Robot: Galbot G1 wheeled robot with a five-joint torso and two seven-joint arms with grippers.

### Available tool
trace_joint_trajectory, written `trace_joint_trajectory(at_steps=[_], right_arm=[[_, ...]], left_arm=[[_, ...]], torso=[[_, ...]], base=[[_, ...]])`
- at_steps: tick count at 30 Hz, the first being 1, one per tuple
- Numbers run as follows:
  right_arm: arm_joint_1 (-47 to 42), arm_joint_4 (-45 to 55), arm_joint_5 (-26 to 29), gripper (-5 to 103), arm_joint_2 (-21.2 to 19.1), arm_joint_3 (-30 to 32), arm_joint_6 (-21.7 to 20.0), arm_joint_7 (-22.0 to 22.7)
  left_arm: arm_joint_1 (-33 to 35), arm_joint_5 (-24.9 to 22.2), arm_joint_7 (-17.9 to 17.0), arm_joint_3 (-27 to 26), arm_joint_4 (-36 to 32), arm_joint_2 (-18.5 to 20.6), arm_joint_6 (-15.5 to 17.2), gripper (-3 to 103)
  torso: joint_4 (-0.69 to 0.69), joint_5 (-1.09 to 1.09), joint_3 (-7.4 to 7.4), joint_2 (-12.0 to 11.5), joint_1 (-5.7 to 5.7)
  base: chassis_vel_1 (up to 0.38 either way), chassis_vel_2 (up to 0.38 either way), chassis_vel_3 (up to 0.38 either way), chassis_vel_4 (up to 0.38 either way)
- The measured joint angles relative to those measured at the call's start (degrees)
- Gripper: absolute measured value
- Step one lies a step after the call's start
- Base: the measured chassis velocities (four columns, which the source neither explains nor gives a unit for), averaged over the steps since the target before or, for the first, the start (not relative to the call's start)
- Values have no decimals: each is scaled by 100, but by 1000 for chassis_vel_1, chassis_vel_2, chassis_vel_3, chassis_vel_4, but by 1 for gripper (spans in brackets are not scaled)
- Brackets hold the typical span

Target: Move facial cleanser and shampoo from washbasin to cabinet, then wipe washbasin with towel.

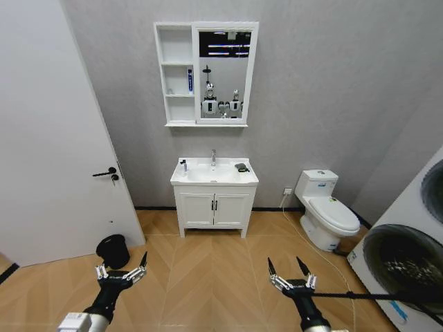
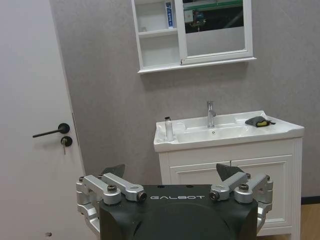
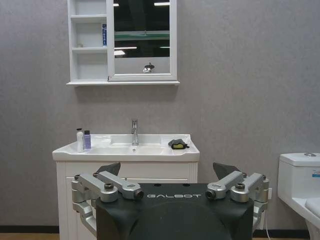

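The white washbasin with its chrome tap stands across the room, under the white mirrored cabinet. On the basin's left rim are a white bottle and a purplish one; I cannot tell which is the facial cleanser or the shampoo. The dark towel lies bunched on the right rim. A blue and white tube stands on a cabinet shelf. My left gripper and right gripper are held open and empty, pointing forward, far from the basin.
A white door with a black handle is on the left, and a black bin sits by it. A toilet stands right of the vanity, and a washing machine is at the far right. Wooden floor lies between me and the basin.
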Motion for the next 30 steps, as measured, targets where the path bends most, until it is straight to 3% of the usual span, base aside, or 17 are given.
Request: trace_joint_trajectory(at_steps=[10, 30], right_arm=[[-62, -3, -132, 100, 68, -11, 115, -30], [15, -73, -144, 100, 93, -41, 131, -41]], left_arm=[[3, 165, 3, 125, -27, -68, -6, 100], [-43, 188, 3, 150, 80, -71, -19, 100]], torso=[[0, 0, -1, 1, -3], [1, 2, 0, 0, 0]], base=[[-38, 50, 50, -47], [-202, 208, 209, -215]])
